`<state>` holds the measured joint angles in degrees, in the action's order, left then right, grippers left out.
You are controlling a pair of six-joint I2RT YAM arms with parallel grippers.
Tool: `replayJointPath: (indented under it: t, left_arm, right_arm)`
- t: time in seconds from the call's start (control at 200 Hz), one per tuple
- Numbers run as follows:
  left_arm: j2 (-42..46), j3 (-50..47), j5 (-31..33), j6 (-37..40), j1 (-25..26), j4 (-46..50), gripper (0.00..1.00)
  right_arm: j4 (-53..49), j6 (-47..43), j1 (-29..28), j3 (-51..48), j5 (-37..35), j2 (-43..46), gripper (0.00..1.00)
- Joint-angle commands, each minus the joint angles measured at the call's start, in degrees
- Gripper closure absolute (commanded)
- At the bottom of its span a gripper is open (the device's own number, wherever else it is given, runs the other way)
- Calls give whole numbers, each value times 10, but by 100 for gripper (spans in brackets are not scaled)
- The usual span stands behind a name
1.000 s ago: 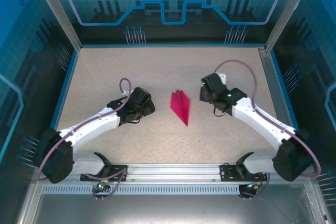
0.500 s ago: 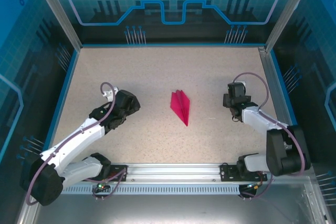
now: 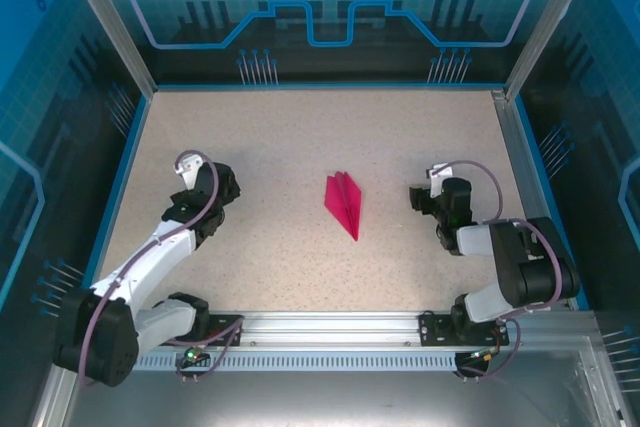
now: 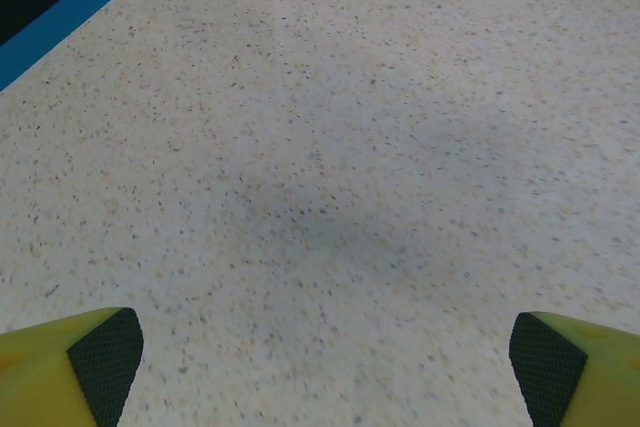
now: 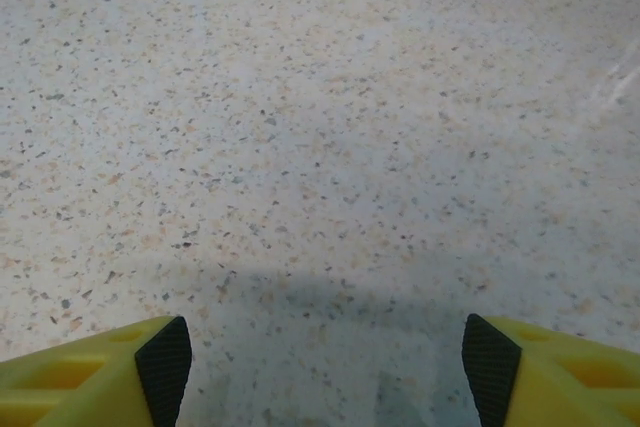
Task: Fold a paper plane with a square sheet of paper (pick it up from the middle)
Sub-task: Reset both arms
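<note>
Magenta-pink folded paper plane [image 3: 345, 204] lay flat near the middle of the speckled beige counter [image 3: 300, 127]. Long axis ran far to near, slightly slanted. The narrow pointed nose aimed at the near edge and a little right, the broad tail toward the far wall. Left claw [image 3: 222, 187] sat well apart on its left, right claw [image 3: 414, 197] well apart on its right. Both claws were spread wide over bare counter, their black pads [image 4: 105, 362] gripping nothing.
</note>
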<state>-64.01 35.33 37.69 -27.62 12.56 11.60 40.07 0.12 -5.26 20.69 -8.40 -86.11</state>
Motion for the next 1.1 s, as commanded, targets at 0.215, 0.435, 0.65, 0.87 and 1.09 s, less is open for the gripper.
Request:
replayJointPath:
  t: [0.215,0.435,0.65,0.87,1.09]
  left_arm:
    - [-168,-56,-69,225,-46,-393,1]
    - [-215,-89,-167,273,-71,-526,1]
    - [-224,-131,-232,239,-114,-591,1]
    - [-228,-131,-221,247,-106,-597,2]
    - [-229,-132,-221,247,-106,-598,1]
  right_arm:
    - [46,-1,6,33,1,0,1]
    - [44,-1,8,32,3,0,0]
    - [44,-1,8,33,4,0,1]
    - [43,-1,8,34,4,0,0]
    - [42,-1,8,34,4,-1,1]
